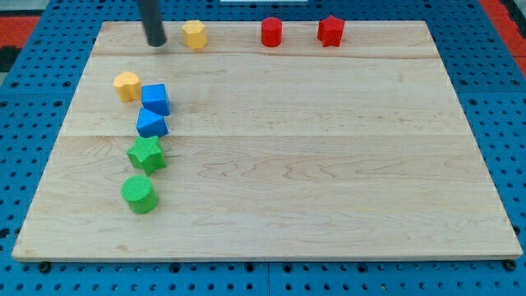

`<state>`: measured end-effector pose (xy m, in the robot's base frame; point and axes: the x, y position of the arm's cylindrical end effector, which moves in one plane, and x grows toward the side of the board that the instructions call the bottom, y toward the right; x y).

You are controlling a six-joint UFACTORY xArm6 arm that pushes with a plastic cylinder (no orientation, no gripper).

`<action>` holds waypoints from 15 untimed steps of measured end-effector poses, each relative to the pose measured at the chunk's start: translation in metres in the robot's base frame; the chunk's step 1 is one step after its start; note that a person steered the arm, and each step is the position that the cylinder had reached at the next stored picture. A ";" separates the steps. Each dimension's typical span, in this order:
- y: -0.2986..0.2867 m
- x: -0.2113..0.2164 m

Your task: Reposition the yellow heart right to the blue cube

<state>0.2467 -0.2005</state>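
The yellow heart [126,85] lies at the board's left, touching the upper left side of the blue cube [155,99]. My tip [154,43] rests on the board near the top edge, above both blocks and apart from them. It is just left of a yellow hexagonal block [195,34], with a small gap between them.
A blue triangular block [152,124] sits right below the blue cube. Below that come a green star [146,154] and a green cylinder [139,194]. A red cylinder [271,32] and a red star [330,30] stand along the top edge of the wooden board [329,164].
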 end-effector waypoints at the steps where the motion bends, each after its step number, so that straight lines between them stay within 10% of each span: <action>1: -0.060 0.045; 3: -0.090 0.139; 5: 0.007 0.076; 8: -0.032 0.147; 15: 0.150 0.143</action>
<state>0.3895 -0.0506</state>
